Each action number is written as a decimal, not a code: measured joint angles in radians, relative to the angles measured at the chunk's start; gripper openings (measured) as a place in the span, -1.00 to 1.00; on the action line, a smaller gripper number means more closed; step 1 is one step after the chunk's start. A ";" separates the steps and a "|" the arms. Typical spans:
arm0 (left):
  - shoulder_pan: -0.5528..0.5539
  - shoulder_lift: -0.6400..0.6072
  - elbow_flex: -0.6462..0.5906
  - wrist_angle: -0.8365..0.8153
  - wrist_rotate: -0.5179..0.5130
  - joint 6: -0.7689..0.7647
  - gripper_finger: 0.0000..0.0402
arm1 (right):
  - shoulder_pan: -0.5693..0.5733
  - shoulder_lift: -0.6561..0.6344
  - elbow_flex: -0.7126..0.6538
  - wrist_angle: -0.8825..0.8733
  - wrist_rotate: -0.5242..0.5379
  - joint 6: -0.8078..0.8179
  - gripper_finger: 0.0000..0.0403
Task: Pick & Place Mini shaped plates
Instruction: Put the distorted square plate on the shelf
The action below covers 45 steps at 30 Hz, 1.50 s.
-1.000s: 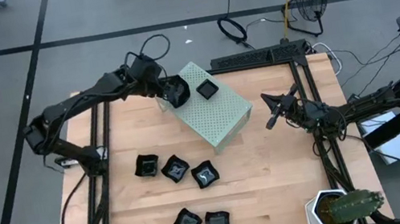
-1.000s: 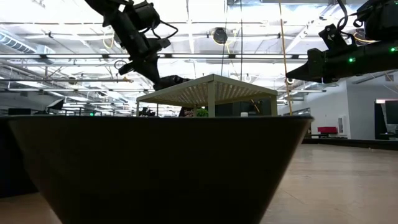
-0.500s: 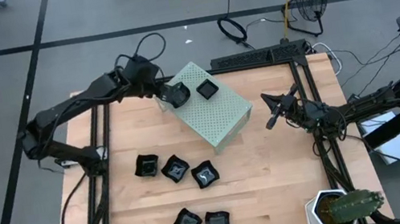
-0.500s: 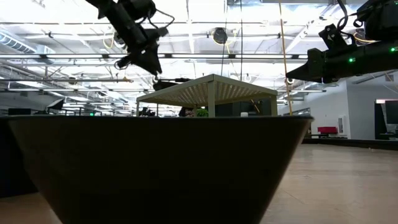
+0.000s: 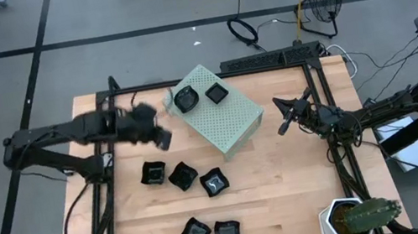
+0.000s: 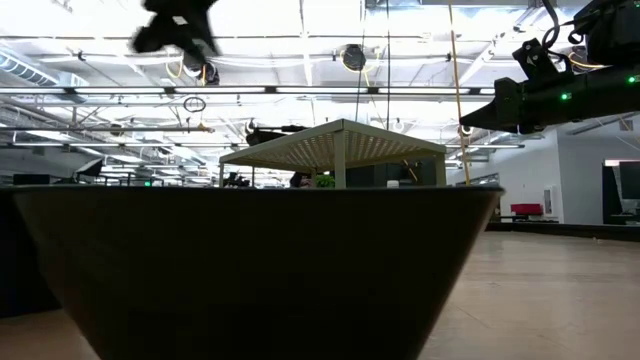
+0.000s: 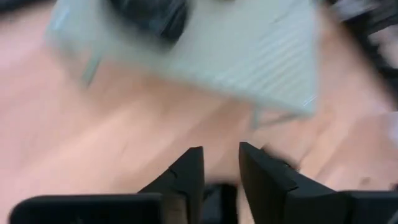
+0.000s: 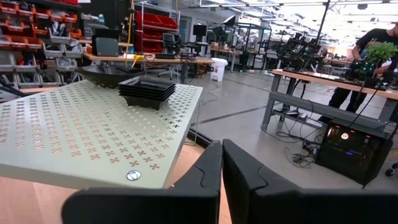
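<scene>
Left gripper [image 5: 163, 138] at centre-left, fingers slightly parted, empty, above bare table [image 5: 289, 188]; five mini shaped plates [image 5: 183, 176] lower centre, two on the pale green perforated box [image 5: 226, 118] upper centre; right gripper [image 5: 284, 119] closed, centre-right

The left gripper [image 5: 163, 139] has let go of the round plate [image 5: 185, 99] and pulled back from the green box [image 5: 231, 122] — a second ago it was at the box's left corner, holding that plate over the top. Now the plate sits on the box beside the square plate [image 5: 216, 93], and the gripper's fingers stand slightly apart over bare table [image 5: 288, 180] — empty.
</scene>
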 joint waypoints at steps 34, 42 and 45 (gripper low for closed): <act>-0.429 0.186 -0.554 -0.120 0.116 -1.008 0.13 | 0.000 0.000 0.000 0.000 0.000 0.000 -0.98; -0.408 0.186 -0.583 0.042 0.067 -0.923 0.13 | 0.000 0.000 0.000 0.000 0.000 0.000 -0.98; -0.399 0.186 -0.583 0.055 0.063 -0.920 0.13 | 0.000 0.000 0.000 0.000 0.000 0.000 -0.98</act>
